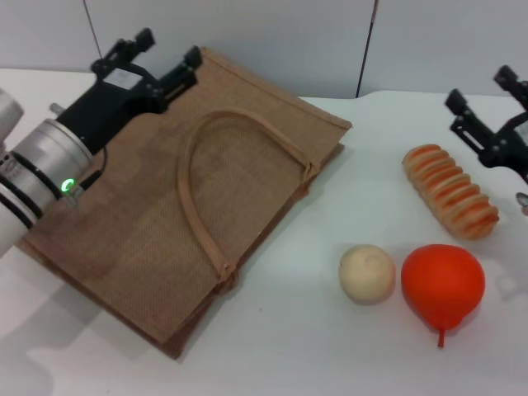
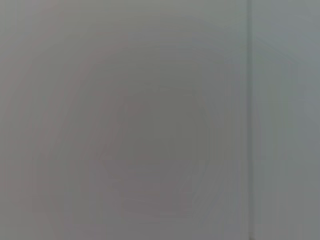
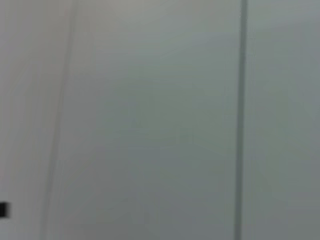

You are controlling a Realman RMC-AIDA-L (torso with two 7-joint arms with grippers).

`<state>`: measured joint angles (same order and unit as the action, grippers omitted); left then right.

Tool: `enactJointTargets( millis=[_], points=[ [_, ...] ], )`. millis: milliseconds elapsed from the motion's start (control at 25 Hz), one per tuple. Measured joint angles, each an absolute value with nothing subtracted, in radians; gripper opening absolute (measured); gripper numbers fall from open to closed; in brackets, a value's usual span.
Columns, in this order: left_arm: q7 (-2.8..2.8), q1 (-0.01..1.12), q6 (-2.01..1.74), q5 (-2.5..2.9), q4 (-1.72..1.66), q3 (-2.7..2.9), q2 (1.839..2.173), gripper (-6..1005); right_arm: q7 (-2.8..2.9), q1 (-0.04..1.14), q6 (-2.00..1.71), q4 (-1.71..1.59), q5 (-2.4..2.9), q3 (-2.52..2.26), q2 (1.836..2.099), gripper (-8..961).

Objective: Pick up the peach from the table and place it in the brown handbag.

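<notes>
The brown handbag [image 1: 157,214] lies flat on the white table at the left, its looped handle [image 1: 206,173] lying on top. No pink peach shows in any view. My left gripper [image 1: 169,54] is over the bag's far left corner, open and empty. My right gripper [image 1: 483,95] is at the far right edge, beyond the striped bread, open and empty. Both wrist views show only a grey panelled wall.
A cream-beige ball [image 1: 367,274] and a larger orange-red pear-shaped fruit [image 1: 442,285] lie side by side at the front right. A striped orange-and-tan bread loaf [image 1: 450,191] lies behind them. The white table [image 1: 297,346] runs to a grey wall at the back.
</notes>
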<state>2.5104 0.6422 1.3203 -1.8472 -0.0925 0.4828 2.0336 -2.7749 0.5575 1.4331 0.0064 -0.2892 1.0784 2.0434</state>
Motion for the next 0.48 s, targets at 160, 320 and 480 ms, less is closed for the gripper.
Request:
enactJointTargets(
  millis=[160,320,480],
  points=[
    [2.576,0.611,1.353,-1.967,-0.063,0.481,2.034,867,-2.775,0.543,1.407,0.005,-0.366,1.078,2.045,789],
    [2.627,0.596,1.384,-2.057,-0.019,0.464,2.037,866,-2.746,0.533,1.336,0.01,-0.449,1.078,2.046,788],
    [2.68,0.582,1.419,-2.164,0.039,0.435,2.037,866,-2.713,0.537,1.3,0.007,-0.465,1.079,2.046,788]
  ],
)
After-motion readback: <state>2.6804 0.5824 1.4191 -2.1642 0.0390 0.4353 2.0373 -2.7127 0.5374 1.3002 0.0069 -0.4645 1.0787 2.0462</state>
